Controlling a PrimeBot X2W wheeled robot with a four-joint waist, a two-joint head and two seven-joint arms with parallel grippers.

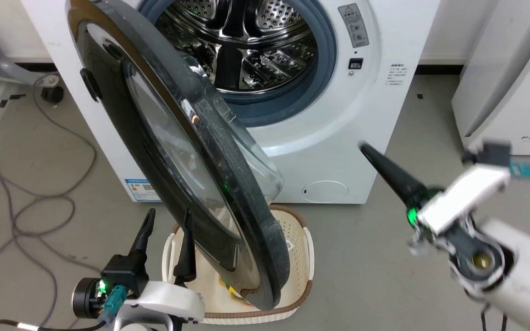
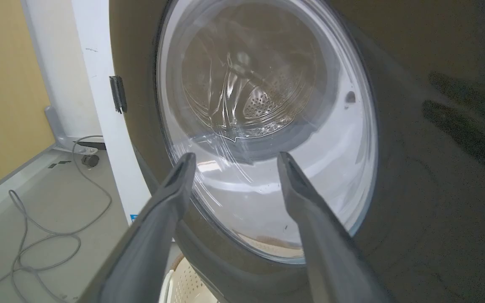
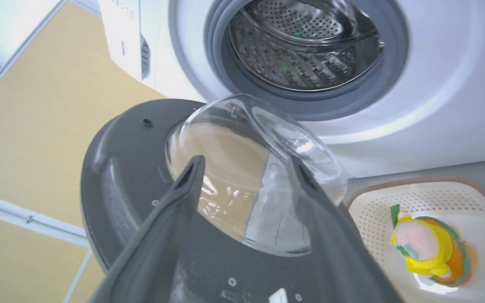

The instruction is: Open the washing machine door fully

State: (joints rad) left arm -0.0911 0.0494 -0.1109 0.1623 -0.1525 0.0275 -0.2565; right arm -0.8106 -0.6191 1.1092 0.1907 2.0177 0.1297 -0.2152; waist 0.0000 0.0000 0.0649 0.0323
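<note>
In front of the drum point(image 1: 246, 46), hinged on my left, the door point(image 1: 164, 151) stands half open above the basket point(image 1: 308, 257). Both grippers are empty, fingers spread: the left gripper point(image 1: 169, 215) outside the glossy face, the right gripper point(image 3: 244, 168) facing the grey inner side. I'd push there along the hinge arc, clearing the left away first.

The left gripper point(image 1: 169, 212) has two long, dark, tapering fingers point(image 1: 144, 232) on a black block with a green light point(image 1: 102, 286). A teal plug point(image 1: 114, 299) with a thin cable point(image 1: 76, 327) sits beside its white wrist shell point(image 1: 168, 299). The right gripper point(image 1: 371, 154), blurred, has the same dark taper. At its root are another green light point(image 1: 411, 215), a white housing point(image 1: 465, 195) and another teal plug point(image 1: 529, 170). Its pale forearm point(image 1: 522, 276) ends in a dark round joint point(image 1: 476, 259).
</note>
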